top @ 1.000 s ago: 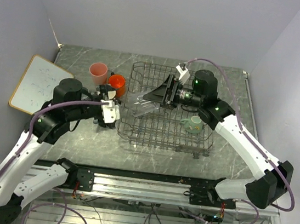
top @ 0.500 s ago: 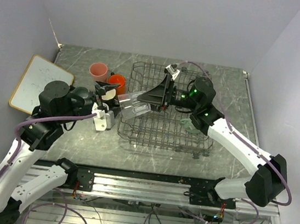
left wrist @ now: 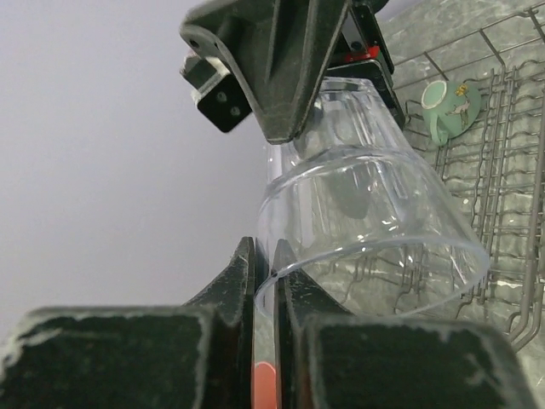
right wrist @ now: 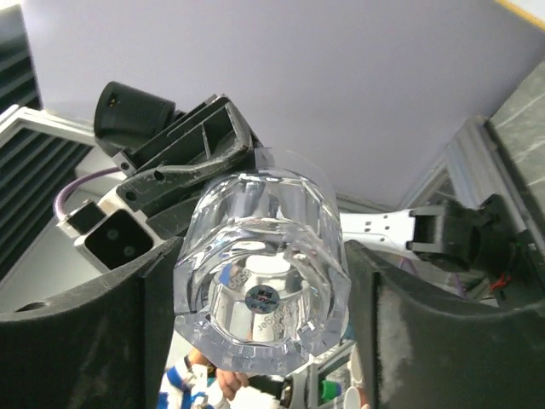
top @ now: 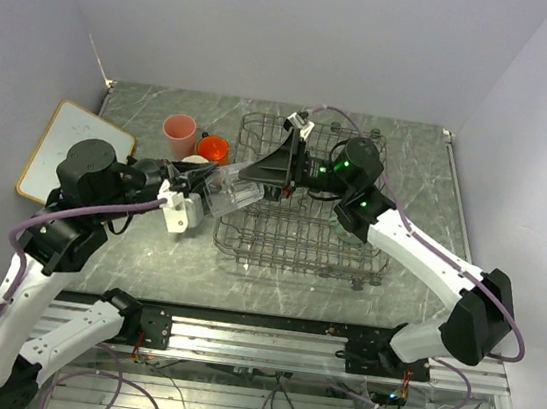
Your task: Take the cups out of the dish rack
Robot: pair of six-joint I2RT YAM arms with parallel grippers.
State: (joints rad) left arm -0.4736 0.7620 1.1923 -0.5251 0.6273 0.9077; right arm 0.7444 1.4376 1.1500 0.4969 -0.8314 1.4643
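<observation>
The clear glass point(top: 231, 195) is in the air, lying almost on its side, above the left edge of the dish rack point(top: 289, 239) and not touching it. Its thick base points to the right arm and its open mouth to the left arm.

The 2 grippers hold it at the same time. The right gripper point(top: 254, 174) has its 2 fingers on opposite sides of the base end; in the right wrist view the glass point(right wrist: 264, 273) fills the space between the dark fingers point(right wrist: 102, 315), which press on it. The left gripper point(left wrist: 265, 256) pinches the rim: 1 finger is inside the mouth, the other is outside, and the thin wall of the glass point(left wrist: 375, 230) is squeezed between them.

In the rack, a mint-green mug point(left wrist: 451, 106) lies on the grid bottom at the right side, partly under the right arm.

On the table point(top: 147, 243), left of the rack, a pink tumbler point(top: 178, 131) and an orange mug point(top: 213, 147) stand just beside each other. A white board point(top: 64, 147) lies further left, near the wall.
</observation>
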